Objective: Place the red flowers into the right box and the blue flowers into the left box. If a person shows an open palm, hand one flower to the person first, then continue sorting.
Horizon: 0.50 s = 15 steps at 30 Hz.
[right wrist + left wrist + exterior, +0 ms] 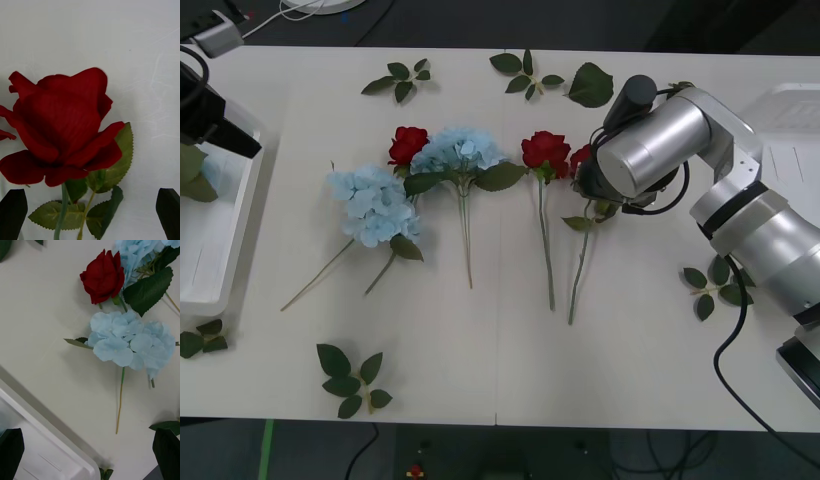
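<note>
Three roses lie mid-frame in the front view; the right gripper [90,213] hangs over the rightmost rose [62,127], jaws wide, holding nothing. Closing on petals rather than stem could crush it or let it slip. Left gripper [88,453], also wide, waits upper left.

White table [480,350] spread before you, seam running down its middle. Loose green leaf sprigs lay scattered: one [400,79] at far left of centre, another [527,73] at far centre beside single big leaf [591,85]. Near edge held sprig [352,379], left edge another [200,338], right side one more [715,282]. Cables and grey device [218,32] sat beyond far-left corner (partly cut off). Dark floor below.
</note>
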Available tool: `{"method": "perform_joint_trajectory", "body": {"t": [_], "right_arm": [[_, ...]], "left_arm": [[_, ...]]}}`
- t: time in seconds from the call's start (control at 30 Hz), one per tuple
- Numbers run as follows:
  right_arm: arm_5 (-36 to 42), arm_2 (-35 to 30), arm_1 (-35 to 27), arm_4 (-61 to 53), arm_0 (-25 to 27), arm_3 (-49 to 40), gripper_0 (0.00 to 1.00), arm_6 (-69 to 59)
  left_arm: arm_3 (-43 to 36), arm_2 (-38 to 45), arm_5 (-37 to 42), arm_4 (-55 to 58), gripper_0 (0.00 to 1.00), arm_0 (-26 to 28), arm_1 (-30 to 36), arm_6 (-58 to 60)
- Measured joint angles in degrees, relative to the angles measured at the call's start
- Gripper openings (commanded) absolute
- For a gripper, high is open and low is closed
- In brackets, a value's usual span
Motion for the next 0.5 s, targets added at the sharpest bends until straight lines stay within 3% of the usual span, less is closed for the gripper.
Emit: {"method": "perform_joint_trajectory", "body": {"t": [0.43,0.5], "right_arm": [[-2.53,3.64,3.54,1.24,-2.26,5.48,1.0,-0.1],[-2.53,4.03,3.54,1.35,-2.27,5.74,0.92,-0.15]], "left_arm": [[-1.64,-5.47,0.56,-6.67,1.0,0.71,-3.1,-0.01],[-1.65,-7.27,-2.44,-6.77,1.0,1.7,-3.11,-0.01]]}}
